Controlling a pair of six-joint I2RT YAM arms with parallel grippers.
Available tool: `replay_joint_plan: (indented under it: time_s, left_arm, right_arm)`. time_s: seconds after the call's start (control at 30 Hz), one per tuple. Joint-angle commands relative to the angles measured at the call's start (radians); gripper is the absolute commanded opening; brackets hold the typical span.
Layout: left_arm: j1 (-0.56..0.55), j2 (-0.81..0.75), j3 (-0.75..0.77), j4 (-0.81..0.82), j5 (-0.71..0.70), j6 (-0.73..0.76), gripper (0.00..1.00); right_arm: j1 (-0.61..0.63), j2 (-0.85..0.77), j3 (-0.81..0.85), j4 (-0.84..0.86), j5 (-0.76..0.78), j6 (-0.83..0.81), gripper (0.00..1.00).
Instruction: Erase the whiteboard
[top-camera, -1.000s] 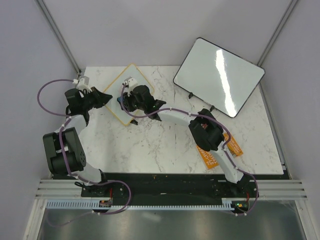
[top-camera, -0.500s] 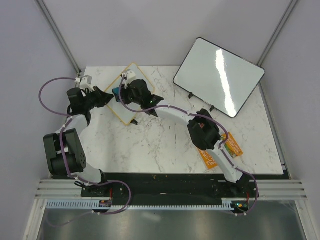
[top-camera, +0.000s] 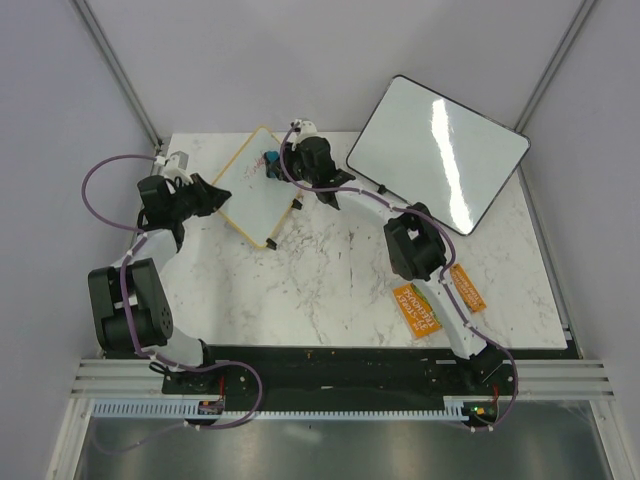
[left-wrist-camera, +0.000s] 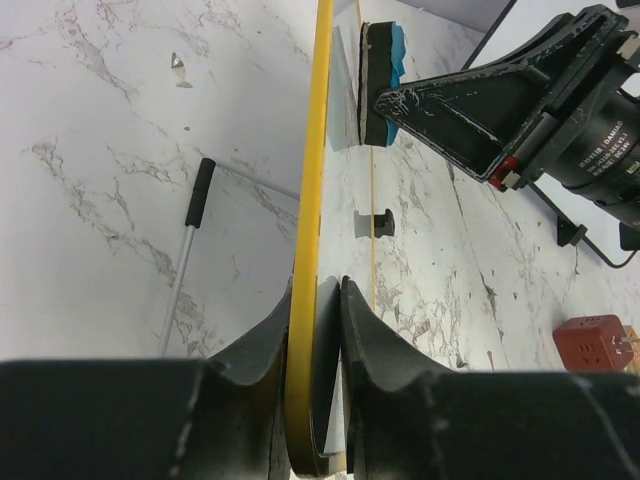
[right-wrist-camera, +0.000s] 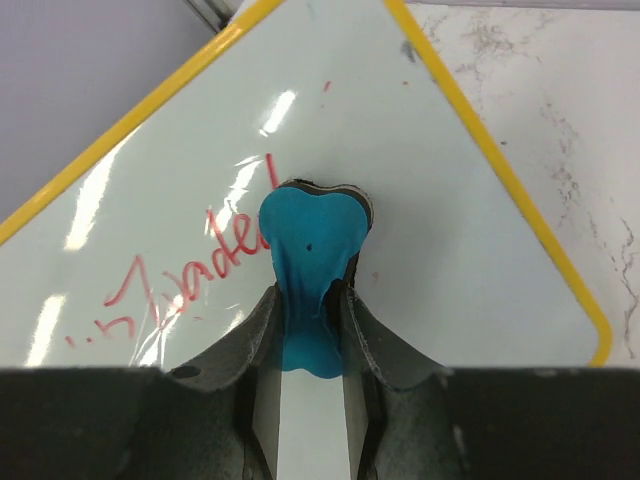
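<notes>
The small yellow-framed whiteboard (top-camera: 250, 190) lies tilted at the table's back left. It also shows edge-on in the left wrist view (left-wrist-camera: 312, 200) and face-on in the right wrist view (right-wrist-camera: 450, 230), with red scribbles (right-wrist-camera: 190, 275) on its left part. My left gripper (top-camera: 213, 195) is shut on the board's left edge, the yellow frame between its jaws (left-wrist-camera: 318, 330). My right gripper (top-camera: 275, 160) is shut on a blue eraser (right-wrist-camera: 308, 260) and presses it on the board's far corner. The eraser also shows in the left wrist view (left-wrist-camera: 380, 85).
A larger black-framed blank whiteboard (top-camera: 438, 152) leans at the back right. Two orange packets (top-camera: 417, 308) lie on the table's right front. A thin white rod with a black tip (left-wrist-camera: 190, 240) and a red cube (left-wrist-camera: 598, 345) lie on the marble.
My right gripper moved the eraser up across the board toward its far corner. The right arm stretched out further back. The left gripper kept its hold on the board's edge.
</notes>
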Motion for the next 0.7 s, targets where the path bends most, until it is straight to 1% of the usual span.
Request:
replay_joint_plan:
  time_s: [0.0, 0.2, 0.33, 0.5, 0.53, 0.67]
  left_arm:
    - [-0.012, -0.017, -0.013, -0.087, -0.018, 0.129, 0.02]
    - [-0.015, -0.019, -0.013, -0.093, -0.021, 0.137, 0.02]
    - [-0.021, -0.025, -0.013, -0.098, -0.027, 0.144, 0.02]
    - [-0.032, -0.03, -0.011, -0.106, -0.036, 0.152, 0.02]
    - [-0.035, -0.031, -0.011, -0.107, -0.04, 0.155, 0.02]
    - [-0.047, -0.04, -0.01, -0.122, -0.055, 0.172, 0.02]
  right_arm:
    - [-0.008, 0.044, 0.04, -0.052, 0.002, 0.041, 0.0]
    - [0.003, 0.032, 0.036, -0.032, -0.105, 0.005, 0.0]
    - [0.017, -0.025, 0.007, -0.085, -0.154, -0.061, 0.0]
    - [0.04, -0.076, -0.019, -0.136, -0.242, -0.103, 0.0]
    - [0.046, -0.082, -0.015, -0.182, -0.248, -0.112, 0.0]
    - [0.073, -0.085, 0.01, -0.274, -0.286, -0.159, 0.0]
